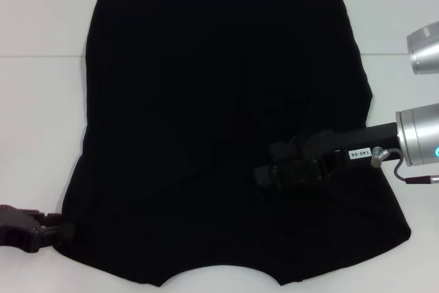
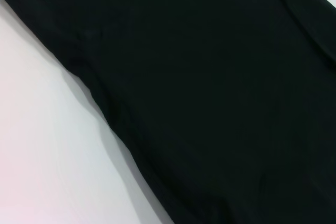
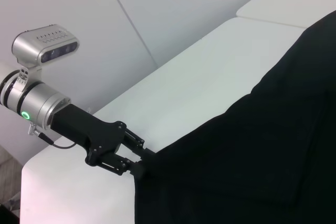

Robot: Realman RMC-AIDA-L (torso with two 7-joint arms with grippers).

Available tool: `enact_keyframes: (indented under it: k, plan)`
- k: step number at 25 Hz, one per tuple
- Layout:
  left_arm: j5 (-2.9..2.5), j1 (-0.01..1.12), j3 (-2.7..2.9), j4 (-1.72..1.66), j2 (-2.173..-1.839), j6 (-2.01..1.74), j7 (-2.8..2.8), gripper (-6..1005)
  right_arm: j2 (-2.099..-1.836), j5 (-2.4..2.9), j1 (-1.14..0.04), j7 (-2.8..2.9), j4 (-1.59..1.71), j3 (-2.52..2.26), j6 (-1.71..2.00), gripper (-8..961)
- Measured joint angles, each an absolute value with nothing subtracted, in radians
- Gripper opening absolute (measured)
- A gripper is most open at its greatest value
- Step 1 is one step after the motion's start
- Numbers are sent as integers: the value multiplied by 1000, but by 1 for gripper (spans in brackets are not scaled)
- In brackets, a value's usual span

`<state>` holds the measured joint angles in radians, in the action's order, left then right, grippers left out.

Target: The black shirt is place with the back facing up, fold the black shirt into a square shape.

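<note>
Black shirt (image 1: 226, 121) lies spread across the white tabletop (image 1: 41, 114), bare surface along both sides. Left end effector (image 1: 60, 231) is at its near-left corner; right end effector (image 1: 288, 162) hovers above the cloth, grip unclear.

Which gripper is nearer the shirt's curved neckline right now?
Right. The right gripper hovers over the middle of the black shirt, just beyond the neckline. The left gripper sits at the shirt's near left corner.

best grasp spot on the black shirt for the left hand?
Near-left corner hem of the black shirt, coming in from the robot's left along the table. The cloth lies flat, so only the edge offers a pinchable lip. The left hand is already there; right hand hovers mid-shirt.
</note>
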<state>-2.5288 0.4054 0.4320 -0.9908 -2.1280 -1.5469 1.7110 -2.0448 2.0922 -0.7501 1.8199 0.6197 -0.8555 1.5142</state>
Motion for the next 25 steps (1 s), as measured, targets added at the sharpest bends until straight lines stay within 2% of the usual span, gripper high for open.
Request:
enact_keyframes:
  k: [3,14,18,25]
  plan:
    - [-2529,407,432,-992,-2128,-1550,1711,467,-2044,2092,-749,1822,620,-854,1514,939]
    - [-2528,408,427,-1019,-2126,-1573,1720,21,-2031,2097,-730,1865,621,-855,1526,938]
    - [-2522,402,424,-1035,-2125,-1598,1721,21,-2003,2115,-711,1947,622,-861,1536,939]
    - [-2517,405,422,-1055,-2130,-1609,1720,22,-1902,2200,-659,2189,622,-854,1555,939]
